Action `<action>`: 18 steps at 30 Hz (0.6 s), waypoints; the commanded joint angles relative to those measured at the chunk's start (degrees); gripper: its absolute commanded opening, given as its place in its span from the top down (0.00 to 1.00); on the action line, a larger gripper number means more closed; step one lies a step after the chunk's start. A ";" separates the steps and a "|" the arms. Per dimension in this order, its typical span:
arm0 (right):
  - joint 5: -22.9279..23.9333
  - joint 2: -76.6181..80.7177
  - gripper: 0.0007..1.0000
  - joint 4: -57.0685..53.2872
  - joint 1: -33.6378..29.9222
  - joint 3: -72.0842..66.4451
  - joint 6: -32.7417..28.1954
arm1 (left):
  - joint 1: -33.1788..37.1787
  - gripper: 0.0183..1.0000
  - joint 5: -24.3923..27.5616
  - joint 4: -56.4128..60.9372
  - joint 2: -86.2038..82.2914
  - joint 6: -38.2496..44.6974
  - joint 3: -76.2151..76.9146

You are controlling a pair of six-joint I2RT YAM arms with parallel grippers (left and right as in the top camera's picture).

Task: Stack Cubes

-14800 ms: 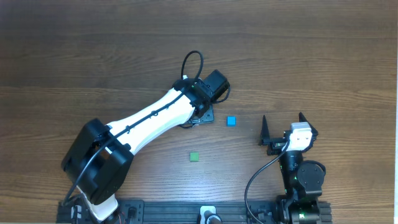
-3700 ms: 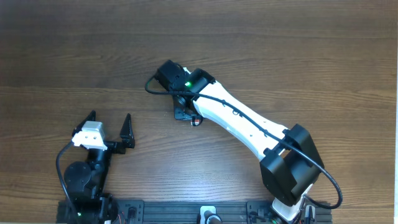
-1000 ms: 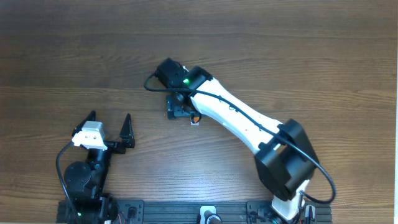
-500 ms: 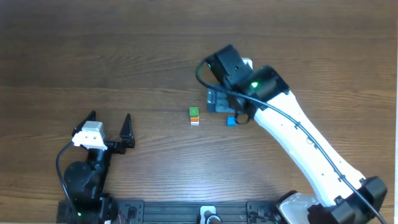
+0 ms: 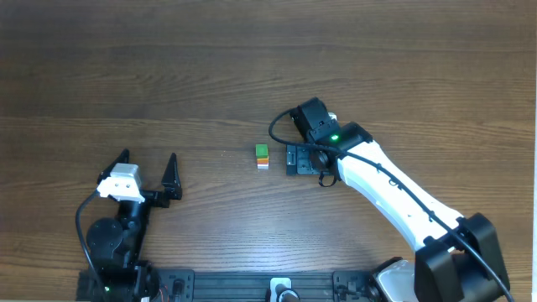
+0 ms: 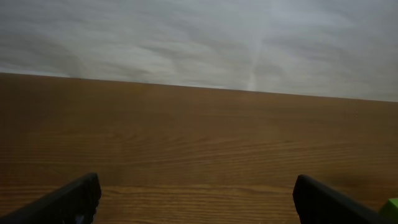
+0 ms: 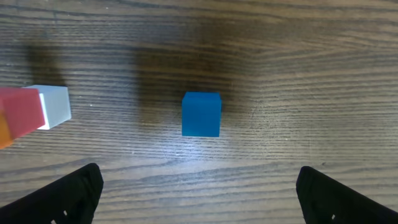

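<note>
Blue cube: mid-counter, well out from left tool, which sits by near edge, spread wide, holding nothing. Right tool above the cube, spread wide, clear of it. Stack, green on top, just beside. Wood surface continues well past both.

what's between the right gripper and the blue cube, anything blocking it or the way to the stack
Nothing visible stands in the way. The right gripper hangs open over the blue cube, which sits alone on the table. The stack stands apart from the cube, and the wood between them is bare.
</note>
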 commanded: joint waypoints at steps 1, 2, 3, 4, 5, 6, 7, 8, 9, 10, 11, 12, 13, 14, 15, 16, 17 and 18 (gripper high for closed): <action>0.61 3.61 0.01 1.38 -0.52 -0.96 -1.95 | 0.31 0.00 -0.28 0.17 -0.31 1.03 -0.52; 1.05 4.52 0.01 1.66 -0.52 -0.96 -1.95 | 0.31 0.00 -0.28 0.17 -0.31 1.03 -0.52; 1.25 5.62 0.01 2.10 -0.55 -0.96 -1.95 | 0.31 0.00 -0.31 0.17 -0.31 1.03 -0.52; 1.27 6.56 0.01 2.54 -0.55 -0.96 -1.95 | 0.31 0.00 -0.28 0.17 -0.31 1.03 -0.52; 1.27 8.02 0.01 3.28 -0.55 -0.96 -1.95 | 0.31 0.00 -0.28 0.17 -0.31 1.03 -0.50; 1.27 8.85 0.01 3.74 -0.57 -0.96 -1.95 | 0.31 0.00 -0.28 0.17 -0.31 1.03 -0.50; 1.25 9.64 0.01 4.24 -0.66 -0.96 -1.92 | 0.31 0.00 -0.28 0.17 -0.31 1.03 -0.52; 1.25 10.16 0.01 4.63 -0.74 -0.96 -1.92 | 0.31 0.00 -0.31 0.17 -0.31 1.03 -0.50; 1.25 10.69 0.01 5.07 -0.87 -0.96 -1.92 | 0.31 0.00 -0.28 0.17 -0.31 1.03 -0.52; 1.22 11.04 0.01 5.38 -0.98 -0.96 -1.86 | 0.31 0.00 -0.28 0.17 -0.31 1.03 -0.50; 1.25 11.34 0.01 5.64 -1.09 -0.96 -1.75 | 0.31 0.00 -0.28 0.17 -0.31 1.03 -0.50; 1.25 11.63 0.02 5.95 -1.33 -0.96 -1.75 | 0.31 0.00 -0.31 0.17 -0.31 1.03 -0.50; 1.25 11.87 0.03 6.08 -1.46 -0.96 -1.75 | 0.31 0.00 -0.28 0.17 -0.31 1.03 -0.52; 1.18 12.13 0.04 6.19 -1.62 -0.96 -1.73 | 0.31 0.00 -0.28 0.17 -0.31 1.03 -0.50; 1.03 12.28 0.05 6.23 -1.70 -0.96 -1.75 | 0.31 0.00 -0.28 0.17 -0.31 1.03 -0.50; 1.03 12.46 0.07 6.29 -1.79 -0.96 -1.75 | 0.31 0.00 -0.28 0.17 -0.31 1.03 -0.52; 0.98 12.48 0.08 6.36 -1.88 -0.96 -1.75 | 0.31 0.00 -0.28 0.17 -0.31 1.03 -0.50; 0.90 12.52 0.10 6.43 -2.03 -0.96 -1.73 | 0.31 0.00 -0.28 0.17 -0.31 1.03 -0.50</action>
